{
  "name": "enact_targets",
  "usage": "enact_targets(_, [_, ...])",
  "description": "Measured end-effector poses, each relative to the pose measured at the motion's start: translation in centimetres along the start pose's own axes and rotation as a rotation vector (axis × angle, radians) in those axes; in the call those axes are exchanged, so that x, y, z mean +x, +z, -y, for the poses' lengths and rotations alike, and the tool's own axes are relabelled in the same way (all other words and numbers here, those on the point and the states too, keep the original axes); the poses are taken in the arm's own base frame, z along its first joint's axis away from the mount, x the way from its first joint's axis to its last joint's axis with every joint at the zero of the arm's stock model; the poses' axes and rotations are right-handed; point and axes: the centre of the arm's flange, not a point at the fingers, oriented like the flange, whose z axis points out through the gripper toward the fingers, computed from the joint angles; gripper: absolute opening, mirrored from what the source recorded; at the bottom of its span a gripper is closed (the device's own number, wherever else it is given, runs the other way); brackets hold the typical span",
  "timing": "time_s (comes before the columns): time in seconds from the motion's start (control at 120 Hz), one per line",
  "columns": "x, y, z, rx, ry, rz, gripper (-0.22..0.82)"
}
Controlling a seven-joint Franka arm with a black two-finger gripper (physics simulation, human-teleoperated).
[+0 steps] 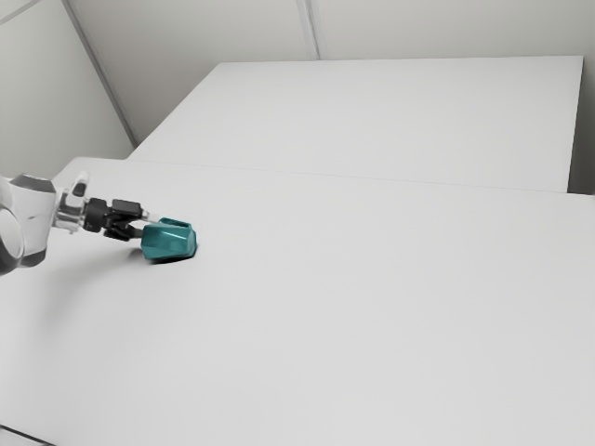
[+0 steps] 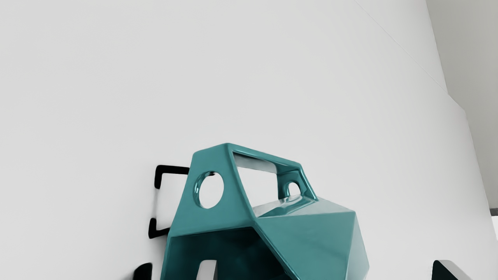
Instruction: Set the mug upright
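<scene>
Teal and glossy, the mug [image 1: 169, 242] lies on its side on the pale table [image 1: 372, 307], toward the exterior view's left and nearer the table's far edge than its near one. It is not upright, so the main part of the task is left: the mug has to be turned onto its base and let go there. What the pictures show in place is the approach, with the gripper [image 1: 147, 226] right at the mug's open end.

The gripper stands wide open. One finger [image 2: 207, 272] shows against the dark mouth [image 2: 241, 249] of the mug and the other stands apart, outside the mug's body, so one wall of the mug is between them but not clamped. It has hold of nothing, as far as I can judge.

The mug is made of flat, angular faces, with a shiny coat that catches pale highlights, and its inside looks nearly black. Its mouth faces the gripper and the exterior view's left, and its base end points right. The handle [image 2: 233, 182] is an angular loop on the mug's upper side, with a round hole through its mouth-end panel.
</scene>
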Motion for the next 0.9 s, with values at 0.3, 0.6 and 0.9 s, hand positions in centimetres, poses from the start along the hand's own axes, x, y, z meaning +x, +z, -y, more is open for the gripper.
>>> enact_targets(0.3, [-0.2, 1.0, -0.3, -0.032, -0.054, 0.022, 0.59])
enact_targets(0.6, [-0.3, 1.2, -0.4, -0.039, -0.087, 0.028, 0.27])
enact_targets(0.9, [-0.2, 1.4, -0.5, -0.04, -0.104, 0.033, -0.04])
